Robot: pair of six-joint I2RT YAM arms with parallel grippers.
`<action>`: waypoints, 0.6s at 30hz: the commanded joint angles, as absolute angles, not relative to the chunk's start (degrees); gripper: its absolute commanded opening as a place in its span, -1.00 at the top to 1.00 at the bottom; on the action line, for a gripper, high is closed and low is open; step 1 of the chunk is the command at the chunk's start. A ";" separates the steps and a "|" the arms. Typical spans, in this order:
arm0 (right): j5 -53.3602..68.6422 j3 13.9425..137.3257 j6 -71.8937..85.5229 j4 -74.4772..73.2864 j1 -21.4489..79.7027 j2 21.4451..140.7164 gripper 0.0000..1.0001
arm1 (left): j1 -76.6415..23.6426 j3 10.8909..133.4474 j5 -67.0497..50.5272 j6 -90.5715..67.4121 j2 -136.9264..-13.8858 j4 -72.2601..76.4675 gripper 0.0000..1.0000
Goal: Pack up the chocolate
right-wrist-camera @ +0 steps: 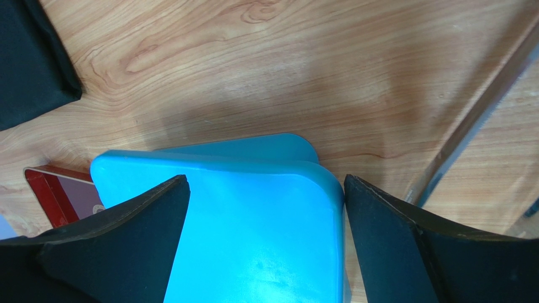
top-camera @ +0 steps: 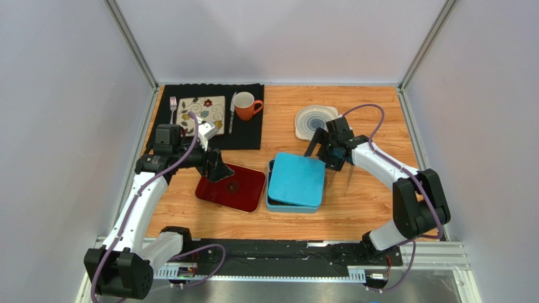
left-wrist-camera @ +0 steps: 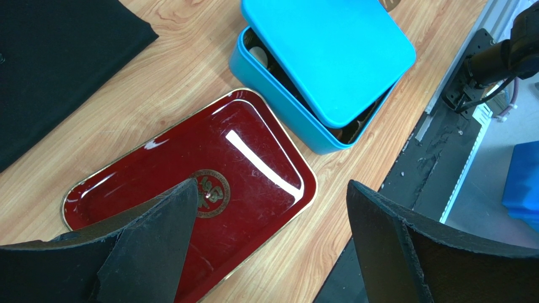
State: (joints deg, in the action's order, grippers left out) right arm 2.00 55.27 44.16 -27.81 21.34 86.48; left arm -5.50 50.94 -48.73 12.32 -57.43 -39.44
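Centrally on the one wooden table [top-camera: 360,208] sits one teal box [left-wrist-camera: 278,101], its one lid [left-wrist-camera: 329,50] askew on top, with one red tray [top-camera: 231,186] just beside its left wall. The left gripper [left-wrist-camera: 271,185] above the tray and the right gripper [right-wrist-camera: 266,180] above the lid's far edge both gape, grasping nothing. One cream chocolate [left-wrist-camera: 258,55] shows inside the box through the gap under the lid; any others are hidden, so count and heading cannot be told.

We observe bright, even overhead light across the bench [top-camera: 367,202]. The red tray [left-wrist-camera: 158,164] shows one white glare streak. A soft shadow lies on the wood beside the blue lid [right-wrist-camera: 253,240]. The fingers [right-wrist-camera: 107,252] appear dark, slightly soft.
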 commanded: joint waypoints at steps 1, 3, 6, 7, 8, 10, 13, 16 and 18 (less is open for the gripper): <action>1.85 58.97 44.91 -25.14 22.76 87.63 -0.91 | -5.62 52.03 -49.48 14.33 -56.25 -39.64 -0.91; 1.85 59.50 44.83 -25.05 23.20 88.15 -0.91 | -5.62 52.03 -49.39 14.68 -56.25 -39.81 -0.91; 1.58 60.11 44.56 -25.40 23.82 88.59 -0.91 | -5.62 51.86 -49.04 15.03 -55.90 -40.08 -0.91; 1.50 60.20 44.65 -25.40 23.99 88.68 -0.91 | -5.62 51.86 -49.04 15.03 -55.90 -39.99 -0.91; 1.41 60.12 44.65 -25.31 24.17 88.77 -0.91 | -5.62 51.77 -49.04 15.03 -55.81 -39.99 -0.91; 1.41 60.29 44.65 -25.22 24.34 88.86 -0.91 | -5.62 51.59 -48.96 15.12 -55.64 -40.08 -0.91; 1.49 60.64 44.74 -25.14 24.69 88.86 -0.91 | -5.62 51.42 -49.04 15.20 -55.55 -39.99 -0.91; 1.32 61.35 44.65 -25.31 25.22 88.95 -0.91 | -5.62 51.33 -48.96 15.29 -55.28 -39.99 -0.91; 1.23 61.87 44.56 -25.49 25.58 88.95 -0.91 | -5.62 51.33 -48.78 15.38 -55.28 -40.16 -0.91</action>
